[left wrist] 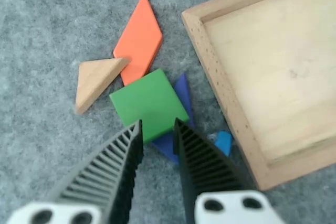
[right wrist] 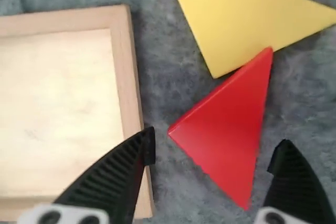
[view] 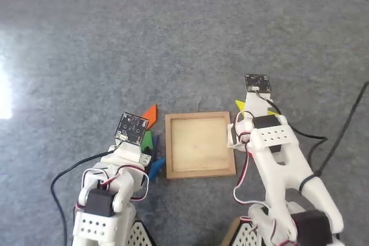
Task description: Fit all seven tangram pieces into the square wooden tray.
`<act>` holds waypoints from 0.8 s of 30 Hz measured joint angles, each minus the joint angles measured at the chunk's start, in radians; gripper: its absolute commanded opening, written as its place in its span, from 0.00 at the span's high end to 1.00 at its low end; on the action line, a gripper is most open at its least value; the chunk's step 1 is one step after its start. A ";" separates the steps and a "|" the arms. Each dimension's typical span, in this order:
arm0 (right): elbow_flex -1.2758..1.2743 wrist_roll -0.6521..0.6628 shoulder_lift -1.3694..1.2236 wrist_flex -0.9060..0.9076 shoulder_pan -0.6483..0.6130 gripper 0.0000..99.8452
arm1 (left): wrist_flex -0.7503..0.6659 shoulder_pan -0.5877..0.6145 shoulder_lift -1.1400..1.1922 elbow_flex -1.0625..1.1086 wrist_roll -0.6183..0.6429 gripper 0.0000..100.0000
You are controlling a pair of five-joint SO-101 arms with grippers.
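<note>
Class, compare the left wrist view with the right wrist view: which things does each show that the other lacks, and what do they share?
Left wrist view, not the right: orange parallelogram, tan triangle, green square, dark blue piece and light blue piece. Right wrist view, not the left: yellow triangle and red triangle. Shared: the wooden tray on the grey surface.

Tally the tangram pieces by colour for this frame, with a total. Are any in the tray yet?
orange piece: 1
tan piece: 1
green piece: 1
dark blue piece: 1
light blue piece: 1
yellow piece: 1
red piece: 1
Total: 7, all lying outside the tray, none in it.
</note>
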State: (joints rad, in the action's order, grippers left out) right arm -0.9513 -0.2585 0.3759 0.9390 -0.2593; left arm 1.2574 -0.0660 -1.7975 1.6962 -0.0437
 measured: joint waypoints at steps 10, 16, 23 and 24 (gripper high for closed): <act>0.048 -0.031 -0.201 -0.052 0.035 0.67 | 0.000 0.000 0.000 0.000 0.000 0.91; 0.069 -0.031 -0.226 -0.048 0.086 0.67 | 0.000 0.000 0.000 0.000 0.000 0.91; 0.069 -0.034 -0.226 -0.048 0.091 0.75 | 0.000 0.000 0.000 0.000 0.000 0.91; 0.069 -0.034 -0.226 -0.048 0.094 0.77 | 0.000 0.000 0.000 0.000 0.000 0.91</act>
State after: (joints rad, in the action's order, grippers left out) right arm -0.8823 -0.2923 0.1504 0.8915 -0.1657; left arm 1.2574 -0.0660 -1.7975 1.6962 -0.0437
